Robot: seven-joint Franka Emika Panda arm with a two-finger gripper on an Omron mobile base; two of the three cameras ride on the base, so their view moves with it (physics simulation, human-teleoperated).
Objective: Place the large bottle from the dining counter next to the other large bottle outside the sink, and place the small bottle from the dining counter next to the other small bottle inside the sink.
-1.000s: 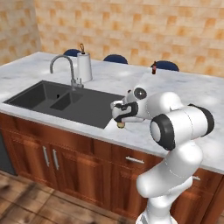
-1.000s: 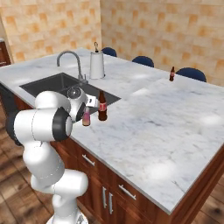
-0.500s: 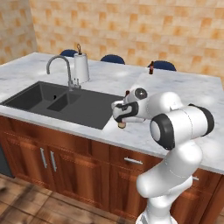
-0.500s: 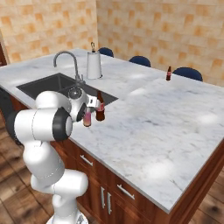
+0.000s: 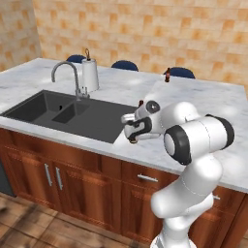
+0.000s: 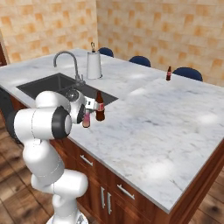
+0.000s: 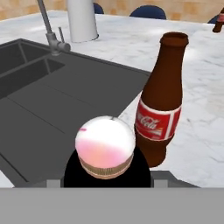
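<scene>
Marble counter (image 6: 175, 127), pink bottle (image 7: 105, 151) apparently base toward camera, gripper (image 6: 89, 114) clamping it

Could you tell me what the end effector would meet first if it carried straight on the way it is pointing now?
Probably the sink: the end effector, holding the pink bottle, looks across the basin towards the faucet. The brown bottle stands just beside that line, though depth is unclear.

The pink-and-white large bottle (image 7: 105, 151) is held just beside the upright dark brown bottle (image 7: 162, 100) with a red label, near the sink (image 5: 72, 114) edge. A small bottle (image 6: 168, 73) is seen standing far away on the marble counter (image 6: 175, 122).
</scene>
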